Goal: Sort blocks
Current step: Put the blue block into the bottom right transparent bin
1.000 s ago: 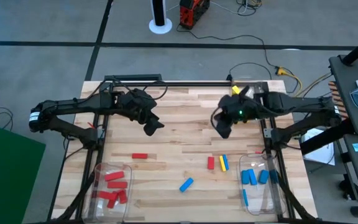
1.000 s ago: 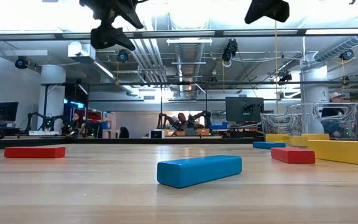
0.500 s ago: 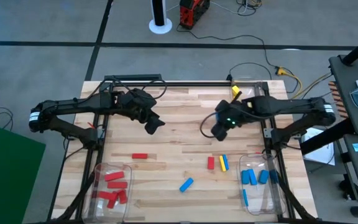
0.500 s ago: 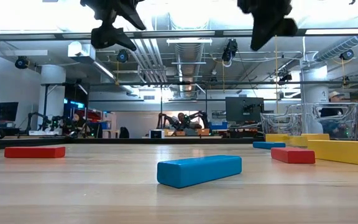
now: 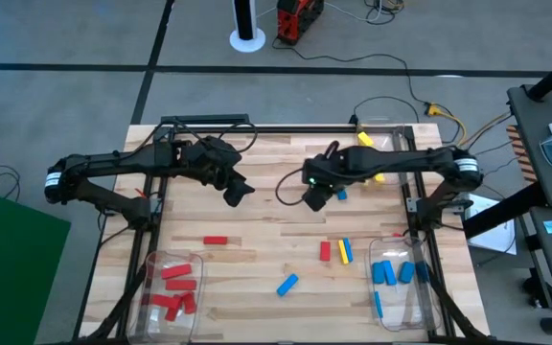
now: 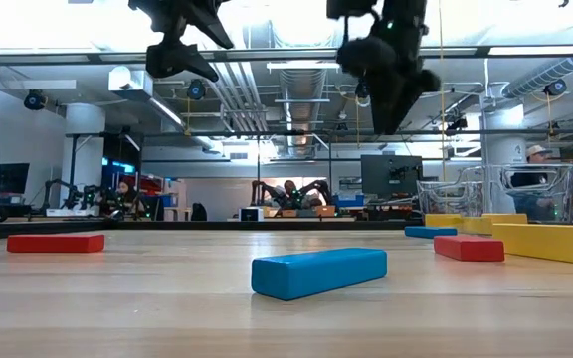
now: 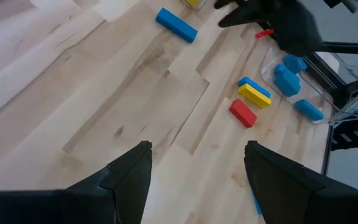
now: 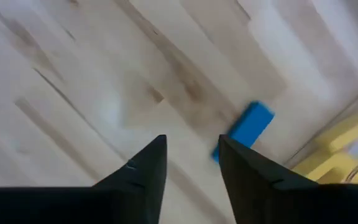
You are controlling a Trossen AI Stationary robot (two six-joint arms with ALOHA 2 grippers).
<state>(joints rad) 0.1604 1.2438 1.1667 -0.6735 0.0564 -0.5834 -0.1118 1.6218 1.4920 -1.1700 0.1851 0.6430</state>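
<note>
Right gripper (image 8: 190,163): fingers apart, empty, raised over mid worktop (image 5: 257,182). 1 blue block (image 8: 243,130) lies just beyond the fingertips, flat on the wood. Left gripper (image 7: 196,163): fingers apart, empty, raised well away from red, yellow and blue blocks (image 7: 247,101) lying loose.

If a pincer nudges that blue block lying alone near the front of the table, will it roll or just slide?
The blue rectangular block lies flat on a long face with squared edges, so it would probably slide or pivot rather than roll. It looks solid and stiff, so it is unlikely to bend. Its smooth sides on the wooden table may let it skid easily.
</note>
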